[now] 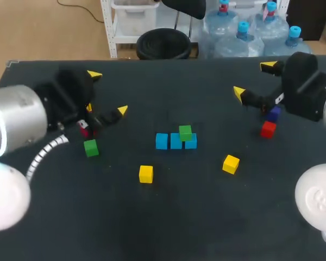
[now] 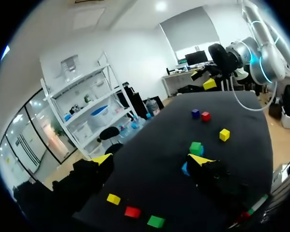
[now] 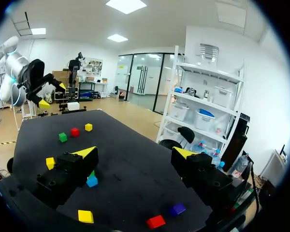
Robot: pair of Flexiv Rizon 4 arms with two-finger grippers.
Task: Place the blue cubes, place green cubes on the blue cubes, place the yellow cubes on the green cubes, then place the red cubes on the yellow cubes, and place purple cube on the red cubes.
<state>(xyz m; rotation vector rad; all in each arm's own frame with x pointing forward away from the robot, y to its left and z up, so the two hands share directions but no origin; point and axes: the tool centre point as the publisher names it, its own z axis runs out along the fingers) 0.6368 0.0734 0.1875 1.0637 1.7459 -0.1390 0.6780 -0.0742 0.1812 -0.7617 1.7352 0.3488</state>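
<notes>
Black and matte, the surface (image 1: 168, 223) carried three blue cubes (image 1: 176, 142) in a closely spaced row near its middle. One green cube (image 1: 185, 132) stood on top of that row, over its right half. A second green cube (image 1: 91, 147) lay well off to the left, near a red cube (image 1: 85, 128) that was partly hidden by the left arm (image 1: 22, 117). One yellow cube (image 1: 146, 174) lay in front of the row toward the left, and a second yellow cube (image 1: 231, 163) lay in front toward the right, both apart from it. On the right side, another red cube (image 1: 268, 129) sat with the purple cube (image 1: 273, 113) just behind it, close to the right arm (image 1: 307, 87). The left jaws stood wide apart near the left red cube, holding nothing. The right jaws were likewise spread and empty, near the purple cube.
</notes>
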